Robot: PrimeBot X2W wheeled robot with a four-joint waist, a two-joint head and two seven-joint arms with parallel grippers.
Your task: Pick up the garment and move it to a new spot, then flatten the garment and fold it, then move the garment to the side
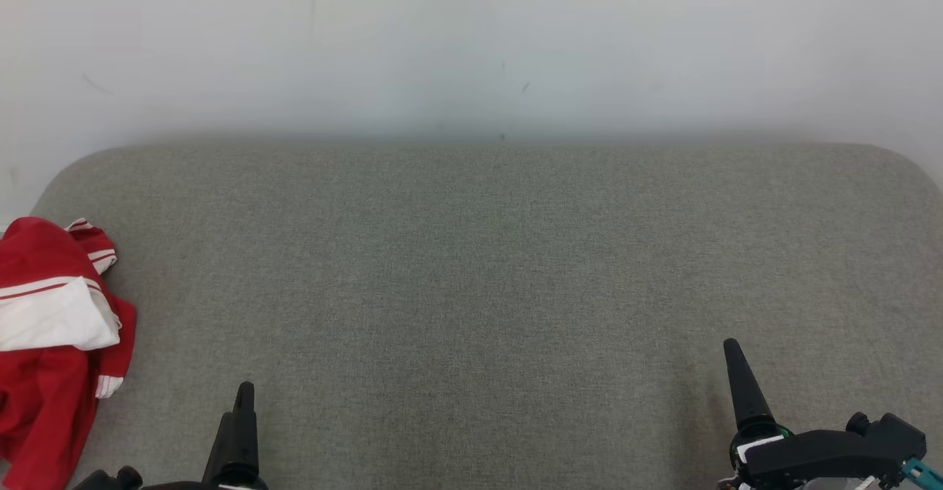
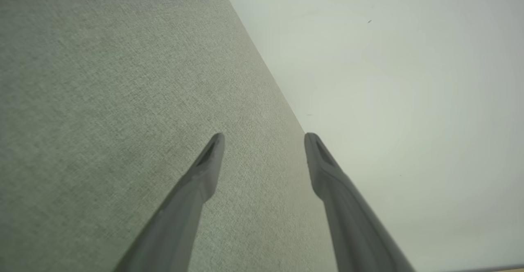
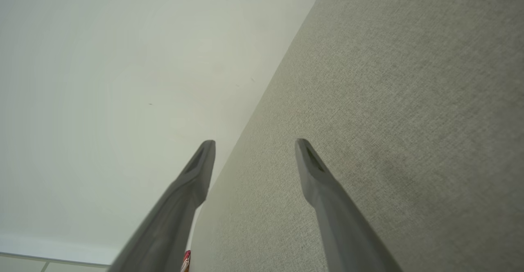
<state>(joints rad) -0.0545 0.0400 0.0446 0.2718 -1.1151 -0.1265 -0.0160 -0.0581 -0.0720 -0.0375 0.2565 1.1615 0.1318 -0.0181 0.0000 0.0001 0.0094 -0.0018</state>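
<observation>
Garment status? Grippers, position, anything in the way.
Left gripper open, empty. Right gripper open, empty. Red-and-white garment crumpled at left edge of grey surface, untouched. Nothing seen between it and left gripper.

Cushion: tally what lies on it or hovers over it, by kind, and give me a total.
Garment: 1, the red and white garment, crumpled at the left edge of the cushion.
Grippers: 2, the left gripper and the right gripper, both open and empty.
Total: 3.
</observation>
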